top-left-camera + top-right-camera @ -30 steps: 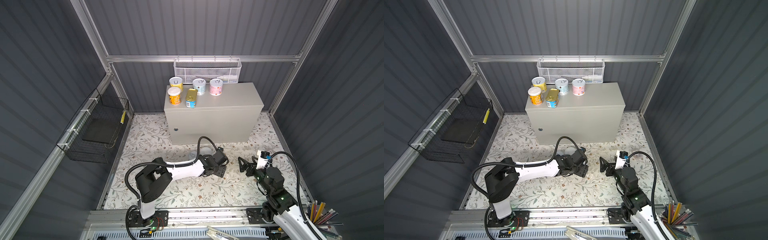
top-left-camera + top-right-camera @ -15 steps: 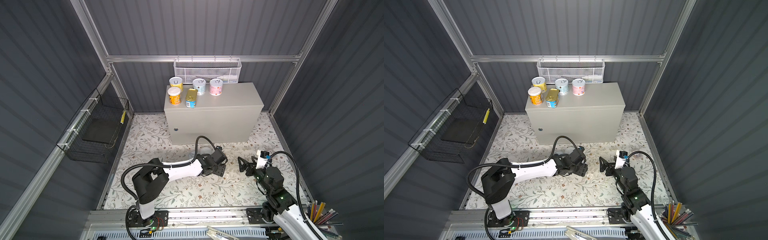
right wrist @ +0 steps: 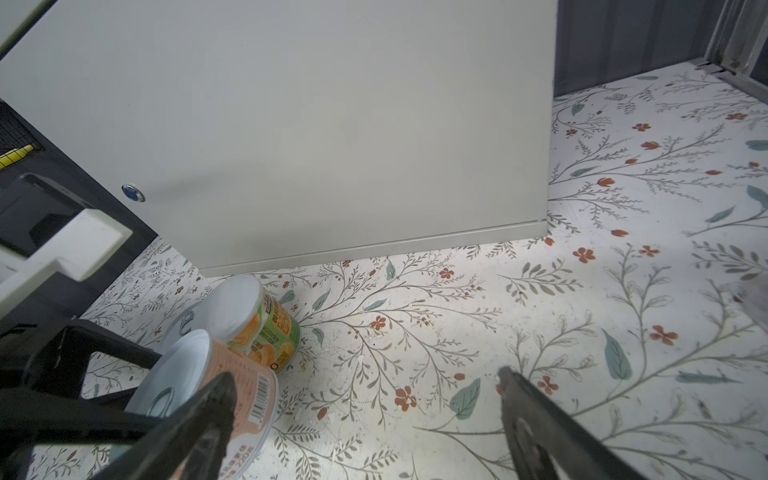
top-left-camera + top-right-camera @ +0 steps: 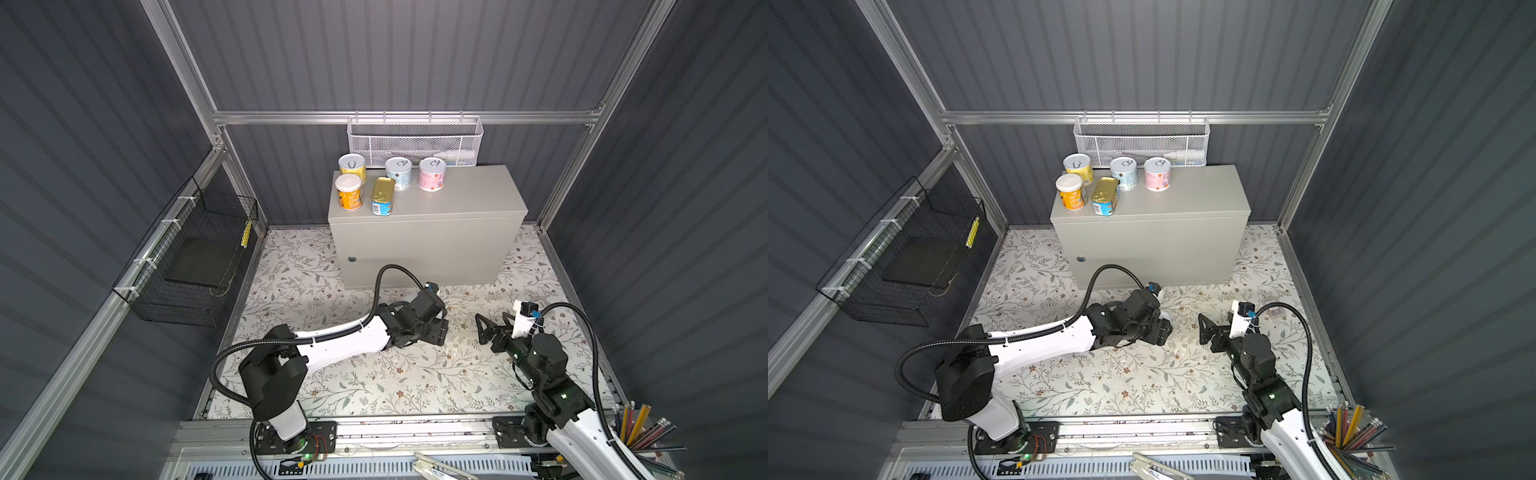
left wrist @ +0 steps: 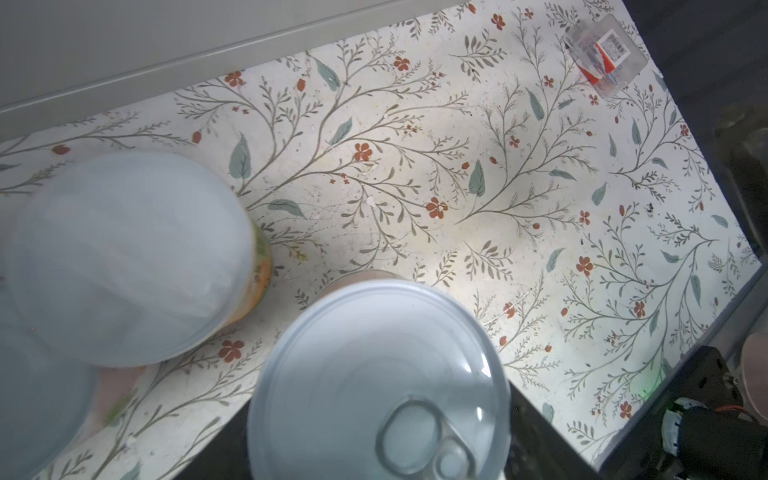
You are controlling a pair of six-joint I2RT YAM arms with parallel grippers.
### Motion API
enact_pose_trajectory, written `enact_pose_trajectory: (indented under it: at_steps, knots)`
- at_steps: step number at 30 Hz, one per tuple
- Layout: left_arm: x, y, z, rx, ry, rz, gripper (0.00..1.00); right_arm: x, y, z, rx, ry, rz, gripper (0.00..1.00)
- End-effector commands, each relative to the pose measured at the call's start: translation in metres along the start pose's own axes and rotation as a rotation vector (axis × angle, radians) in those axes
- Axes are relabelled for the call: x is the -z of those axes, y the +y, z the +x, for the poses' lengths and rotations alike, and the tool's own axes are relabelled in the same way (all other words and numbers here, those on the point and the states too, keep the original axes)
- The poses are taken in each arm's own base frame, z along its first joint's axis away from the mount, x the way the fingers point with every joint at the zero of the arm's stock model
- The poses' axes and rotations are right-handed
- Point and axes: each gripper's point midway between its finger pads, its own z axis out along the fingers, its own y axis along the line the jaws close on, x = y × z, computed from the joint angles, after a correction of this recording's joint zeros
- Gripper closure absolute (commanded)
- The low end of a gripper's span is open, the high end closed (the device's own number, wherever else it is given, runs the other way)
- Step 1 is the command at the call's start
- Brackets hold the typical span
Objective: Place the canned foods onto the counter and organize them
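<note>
Right arm is crouching low, pointing at the big light-grey metal cabinet box (image 4: 424, 245), with the right gripper (image 4: 491, 322) hanging wide open well in front of it. Left arm is stretching out flat, and the left gripper (image 4: 434, 332) is clamping a peach-labelled round tin with a silver pull-tab lid (image 5: 374, 374) a bit nearer the cabinet. A green-and-orange round tin (image 3: 274, 332) is standing right by its base. Five more tins (image 4: 382, 195) are sitting on its top, at the left end.

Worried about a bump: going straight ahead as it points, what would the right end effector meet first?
Probably bare floor, then the cabinet, at its lower front; the way ahead of the right end effector looks free. The peach can beside one finger might get clipped; depth unclear.
</note>
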Motion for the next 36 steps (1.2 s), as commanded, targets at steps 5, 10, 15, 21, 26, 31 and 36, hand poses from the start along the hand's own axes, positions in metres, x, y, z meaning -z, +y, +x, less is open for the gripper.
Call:
enact_pose_trajectory:
  at_steps: [5, 10, 15, 21, 26, 31, 36]
  knots:
    - [0.038, 0.025, -0.024, 0.096, -0.091, 0.047, 0.47, 0.001, 0.012, 0.000, -0.062, 0.008, -0.068, 0.01]
    - [0.053, 0.037, -0.023, 0.094, -0.113, 0.031, 0.47, 0.005, 0.015, 0.002, -0.112, 0.071, -0.065, 0.01]
    - [0.059, 0.043, -0.021, 0.097, -0.113, 0.057, 0.47, 0.008, 0.020, 0.005, -0.133, 0.169, -0.053, 0.01]
    - [0.063, 0.056, -0.017, 0.107, -0.116, 0.062, 0.46, 0.008, 0.033, -0.001, -0.169, 0.206, -0.090, 0.01]
    - [0.058, 0.063, -0.002, 0.121, -0.083, 0.085, 0.46, 0.011, 0.050, -0.003, -0.138, 0.232, -0.102, 0.01]
    - [0.052, 0.077, 0.012, 0.144, -0.055, 0.093, 0.46, 0.014, 0.058, 0.008, -0.075, 0.260, -0.066, 0.01]
    - [0.049, 0.088, 0.017, 0.161, -0.051, 0.099, 0.46, 0.015, 0.058, 0.023, -0.014, 0.319, -0.024, 0.01]
